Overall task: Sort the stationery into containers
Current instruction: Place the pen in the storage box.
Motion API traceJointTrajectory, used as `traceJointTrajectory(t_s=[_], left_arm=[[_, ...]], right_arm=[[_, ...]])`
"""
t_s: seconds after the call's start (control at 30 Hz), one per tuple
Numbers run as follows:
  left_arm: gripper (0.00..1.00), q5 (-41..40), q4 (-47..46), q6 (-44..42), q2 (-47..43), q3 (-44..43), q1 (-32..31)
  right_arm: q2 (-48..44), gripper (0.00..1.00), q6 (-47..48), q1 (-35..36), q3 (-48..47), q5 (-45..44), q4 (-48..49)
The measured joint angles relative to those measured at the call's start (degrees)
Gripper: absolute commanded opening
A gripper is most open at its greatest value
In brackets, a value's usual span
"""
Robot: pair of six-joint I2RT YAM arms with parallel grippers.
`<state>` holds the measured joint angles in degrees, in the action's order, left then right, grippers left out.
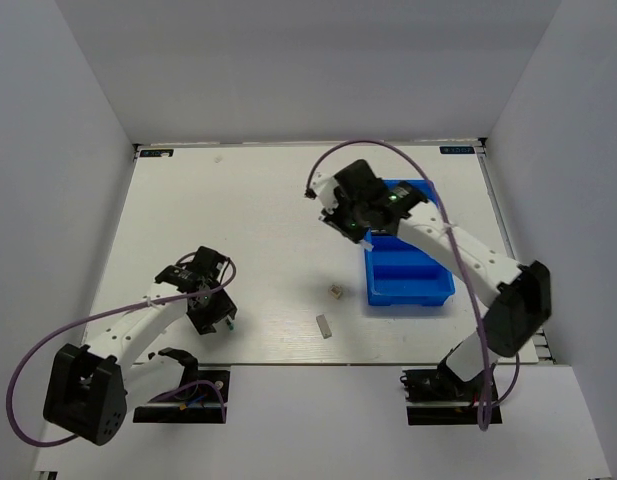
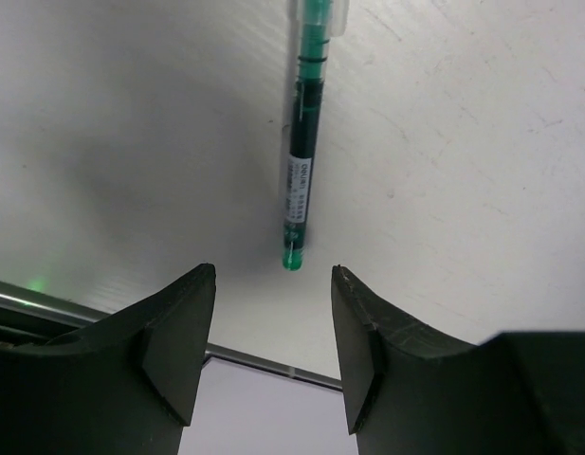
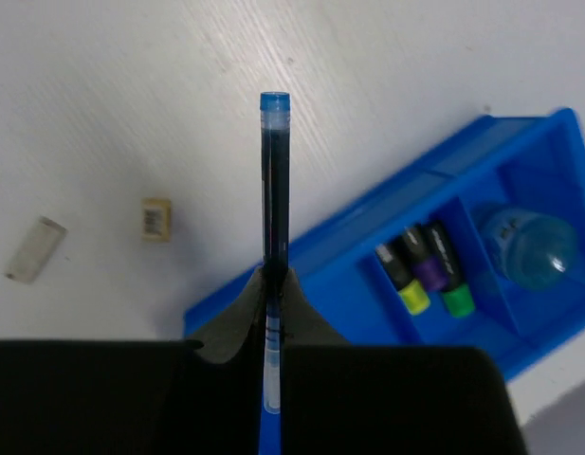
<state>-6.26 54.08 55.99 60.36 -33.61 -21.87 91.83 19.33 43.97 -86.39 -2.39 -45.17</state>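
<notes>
White tabletop below both arms. Right gripper (image 3: 273,280) clamped on blue pen (image 3: 273,171), tray (image 3: 339,237) just to its right, markers (image 3: 429,270) already in one compartment. Best to swing right over a free compartment, line the pen along it, and lower before releasing. Left gripper (image 2: 272,273) spread wide, holding nothing, green pen (image 2: 301,161) just ahead of the fingertips, lengthwise. Should turn across the barrel, descend, then close.

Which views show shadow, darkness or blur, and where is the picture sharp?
Top external: even light, only faint soft shadows on the table. Left wrist: green pen sharp, grey shadow to its left, left gripper dark. Right wrist: blue pen sharp, right gripper almost black, without detail.
</notes>
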Motion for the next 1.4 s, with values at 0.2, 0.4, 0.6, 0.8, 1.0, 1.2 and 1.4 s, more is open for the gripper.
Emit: traceJointTrajectory(t_s=[0.2,0.4,0.6,0.8,1.0,1.2,1.4], left_arm=[[0.63,2.8,-3.8,-0.9,3.0,0.5,1.3],[0.63,4.0,-6.1,-1.2,5.4,1.5,2.3],[0.63,4.4,-7.5,-1.6,6.5,1.9,3.4],[0.63,4.9,-8.0,-2.0,6.6,2.1,4.0],[0.63,5.4,-8.1,-2.3,6.6,2.1,4.6],[0.64,5.9,-8.1,-2.6,6.8,2.1,5.5],[0.61,6.1,-7.7,-3.0,8.3,1.3,6.1]], right_arm=[[-12.6,0.0,11.7,-6.5,8.7,-0.5,1.3],[-18.4,0.0,23.6,-13.9,21.7,0.0,2.8],[-17.0,0.0,35.8,-20.7,26.8,4.8,2.8],[-12.5,0.0,47.4,-25.4,25.5,10.4,3.0],[-6.1,0.04,56.2,-27.8,22.5,13.9,2.7],[-3.7,0.61,60.2,-28.6,20.1,15.2,2.2],[-3.7,0.61,60.0,-29.6,20.0,17.0,1.6]])
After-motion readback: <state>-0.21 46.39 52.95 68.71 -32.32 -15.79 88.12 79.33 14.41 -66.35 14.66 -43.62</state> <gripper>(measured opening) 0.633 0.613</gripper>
